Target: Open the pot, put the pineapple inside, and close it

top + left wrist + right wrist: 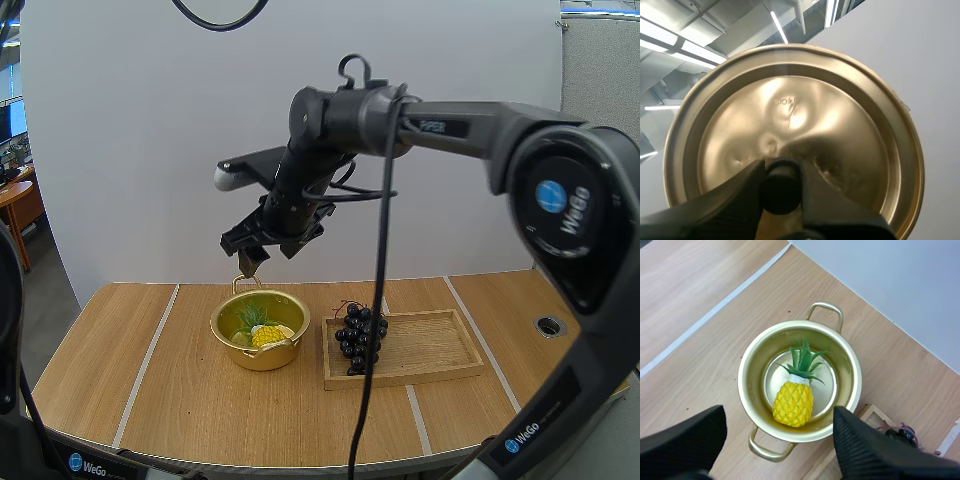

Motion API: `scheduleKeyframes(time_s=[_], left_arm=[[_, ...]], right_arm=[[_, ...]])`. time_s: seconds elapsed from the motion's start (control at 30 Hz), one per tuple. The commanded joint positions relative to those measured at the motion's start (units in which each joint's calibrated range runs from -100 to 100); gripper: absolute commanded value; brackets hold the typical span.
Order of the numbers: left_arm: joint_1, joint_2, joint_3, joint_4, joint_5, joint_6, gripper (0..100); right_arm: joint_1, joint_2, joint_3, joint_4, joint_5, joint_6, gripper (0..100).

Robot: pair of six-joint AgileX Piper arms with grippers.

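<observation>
Two pairs of jaws are at work over a wooden counter [150, 390], though much is screened. In the high view the near wall of the gold pot [262, 356] covers part of the pineapple [268, 336], and the tips of the right jaws overlap the pot's far handle. Seen from the right wrist, the grapes [903, 432] and a corner of the wooden tray [871, 412] are cut off behind one black finger. From the left wrist, the edge of the gold lid [805, 115] runs out of frame and its lowest part sits behind the fingers. The pineapple lies on its side on the floor of the open pot. Its long axis runs roughly handle to handle, with the green crown toward the handle nearer the white wall and the yellow body toward the other. The right arm [450, 125] stretches in from the right across the counter and bends down at the wrist, the right jaws spread wide and empty directly above the pot. The left jaws are clamped on the lid's black knob [781, 186], holding the lid aloft with its face turned to the camera.
</observation>
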Motion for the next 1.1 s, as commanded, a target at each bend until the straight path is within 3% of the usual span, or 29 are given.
scheduleKeyframes(time_s=[0.0,0.23,0.57,0.83,1.07], left_arm=[[-0.11,-0.29,-0.48,0.26,-1.79,-0.59,0],[-0.11,-0.29,-0.48,0.26,-1.79,-0.59,0],[-0.11,-0.29,-0.48,0.26,-1.79,-0.59,0],[-0.11,-0.29,-0.48,0.26,-1.79,-0.59,0],[-0.11,-0.29,-0.48,0.26,-1.79,-0.59,0]], right_arm=[[-0.17,-6.52,-0.11,-0.53,6.22,1.60,100],[-0.17,-15.93,-0.11,-2.70,12.36,3.46,100],[-0.17,-27.89,-0.11,-6.31,12.48,6.62,100],[-4.47,-35.72,0.88,-5.14,12.48,6.62,100],[-6.77,-43.44,10.84,-4.66,12.48,6.62,100]])
